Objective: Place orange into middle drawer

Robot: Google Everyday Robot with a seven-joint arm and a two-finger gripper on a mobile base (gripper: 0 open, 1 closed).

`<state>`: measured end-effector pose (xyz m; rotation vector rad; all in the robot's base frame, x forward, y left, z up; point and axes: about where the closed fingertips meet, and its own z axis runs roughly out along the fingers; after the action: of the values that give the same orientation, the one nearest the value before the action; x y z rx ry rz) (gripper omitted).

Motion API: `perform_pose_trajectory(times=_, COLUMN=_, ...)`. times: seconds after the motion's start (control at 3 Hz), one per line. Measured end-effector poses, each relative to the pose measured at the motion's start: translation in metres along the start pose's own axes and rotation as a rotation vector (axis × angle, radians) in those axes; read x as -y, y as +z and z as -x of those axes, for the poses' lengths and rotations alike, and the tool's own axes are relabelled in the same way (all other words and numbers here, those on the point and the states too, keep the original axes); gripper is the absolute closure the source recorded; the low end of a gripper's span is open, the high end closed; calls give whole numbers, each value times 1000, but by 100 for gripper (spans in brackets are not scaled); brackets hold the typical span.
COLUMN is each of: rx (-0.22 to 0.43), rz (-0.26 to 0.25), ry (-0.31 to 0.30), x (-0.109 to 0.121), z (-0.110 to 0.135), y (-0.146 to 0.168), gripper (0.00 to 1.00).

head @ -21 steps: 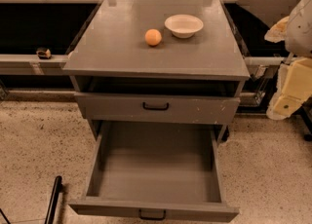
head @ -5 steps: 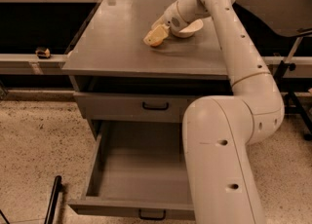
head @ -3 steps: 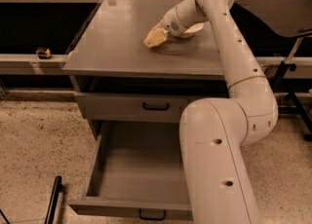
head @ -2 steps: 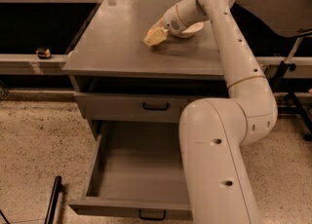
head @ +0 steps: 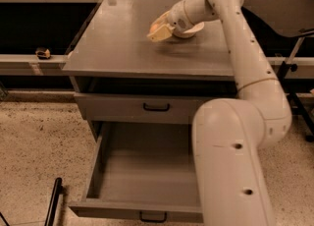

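My gripper (head: 158,32) is down on the cabinet top (head: 113,48), at about 1 o'clock on that top. The orange (head: 155,23) is right there with it. I see only a small orange patch peeping out at 11 o'clock of the tip, and the rest is hidden. My gripper is clamped on the fruit.

I think the job now is to carry the orange to the drawer. The orange is round and smooth, so it could roll away or pop out. I should keep squeezing gently across its widest part, and lift straight up only when it sits snug. The white bowl (head: 194,27) is just beside me at 3 o'clock, so I must not bump it.

My wrist hides most of the bowl, and I see nothing in it. The middle drawer (head: 95,166) is pulled wide open at 6 o'clock, and nothing lies in it — lots of room for the orange. The upper drawer (head: 122,107) is shut.
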<state>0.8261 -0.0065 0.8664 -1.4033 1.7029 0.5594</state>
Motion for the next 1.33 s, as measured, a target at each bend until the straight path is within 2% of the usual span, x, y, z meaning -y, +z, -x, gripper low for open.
perform_pose_trajectory(times=0.33, rx=111, rz=-116, ry=-64, x=9, z=18, y=-47, gripper=100)
perform_pose_trajectory(times=0.67, rx=178, rz=-185, ry=-62, x=9, z=26, y=-76, gripper=100)
perform_pose_trajectory(times=1.0, rx=179, rz=-184, ry=-61, x=8, z=26, y=-75, gripper=100)
perform_pose_trajectory(times=1.33, rx=139, rz=-125, ry=-74, x=-5, z=16, y=-60, gripper=100)
